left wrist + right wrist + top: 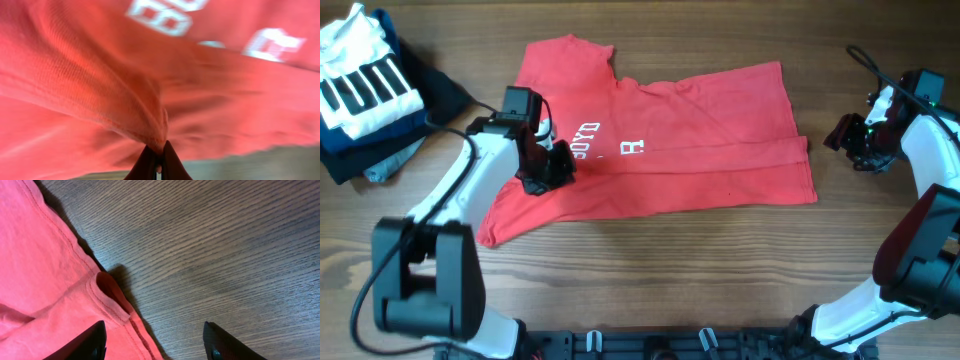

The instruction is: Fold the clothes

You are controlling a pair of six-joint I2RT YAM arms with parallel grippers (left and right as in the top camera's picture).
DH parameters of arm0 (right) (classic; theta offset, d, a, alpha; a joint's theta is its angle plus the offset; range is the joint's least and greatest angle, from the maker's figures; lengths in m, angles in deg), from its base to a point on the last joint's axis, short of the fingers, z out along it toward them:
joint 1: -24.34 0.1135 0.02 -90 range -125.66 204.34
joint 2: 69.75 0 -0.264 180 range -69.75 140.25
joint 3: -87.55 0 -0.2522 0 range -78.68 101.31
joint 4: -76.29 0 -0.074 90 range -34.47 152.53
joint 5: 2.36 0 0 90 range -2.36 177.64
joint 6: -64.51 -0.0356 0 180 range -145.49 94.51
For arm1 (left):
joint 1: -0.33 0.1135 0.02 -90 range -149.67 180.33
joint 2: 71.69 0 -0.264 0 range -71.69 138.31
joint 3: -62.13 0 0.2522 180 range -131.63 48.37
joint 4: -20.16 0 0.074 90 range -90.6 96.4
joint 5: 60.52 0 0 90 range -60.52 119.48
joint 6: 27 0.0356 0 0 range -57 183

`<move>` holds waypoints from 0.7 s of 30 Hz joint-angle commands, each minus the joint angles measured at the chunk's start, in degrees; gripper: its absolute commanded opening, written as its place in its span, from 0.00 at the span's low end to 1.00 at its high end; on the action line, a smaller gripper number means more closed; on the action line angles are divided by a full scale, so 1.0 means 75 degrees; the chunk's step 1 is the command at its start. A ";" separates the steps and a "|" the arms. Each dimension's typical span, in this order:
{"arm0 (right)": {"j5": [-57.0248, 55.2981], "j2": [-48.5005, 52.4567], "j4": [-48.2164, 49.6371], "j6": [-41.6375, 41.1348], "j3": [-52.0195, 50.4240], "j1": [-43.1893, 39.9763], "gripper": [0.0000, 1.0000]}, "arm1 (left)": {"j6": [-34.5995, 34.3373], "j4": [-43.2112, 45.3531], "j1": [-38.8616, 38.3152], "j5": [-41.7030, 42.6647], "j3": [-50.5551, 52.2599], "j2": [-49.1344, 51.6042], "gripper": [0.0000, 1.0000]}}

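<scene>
The clothes, a red T-shirt (690, 130) with white lettering, lie spread across the wooden table (650, 270). My left gripper (548, 165) sits on the shirt's left part beside the lettering, shut on a pinched ridge of red fabric (150, 125) that rises between its dark fingers (172, 165). My right gripper (845, 135) hovers just off the shirt's right edge, open and empty. In the right wrist view its left finger (85, 345) is over the shirt's hem (110, 300), its right finger (225, 345) over bare wood.
A pile of folded navy clothes (380, 135) with a white black-striped garment (360, 80) on top sits at the far left corner. A black cable (865, 60) runs near the right arm.
</scene>
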 commanded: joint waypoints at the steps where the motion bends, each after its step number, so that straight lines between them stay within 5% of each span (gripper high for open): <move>1: -0.0090 0.0140 -0.0012 0.0047 0.0009 0.0041 0.62 | 0.0201 0.0195 -0.0015 0.1215 0.0023 -0.0574 0.04; 14: -0.0090 0.0140 -0.0015 0.0047 0.0009 0.0041 0.62 | 0.0178 0.0286 -0.0376 0.1451 0.0026 -0.0551 0.06; 18: -0.0090 0.0140 -0.0015 0.0044 0.0009 0.0041 0.62 | 0.0181 0.0341 -0.0478 0.1381 0.0026 -0.0522 0.57; 21: -0.0087 0.0140 -0.0015 0.0044 0.0009 0.0041 0.62 | 0.0198 0.0364 -0.0466 0.1373 0.0023 -0.0525 0.70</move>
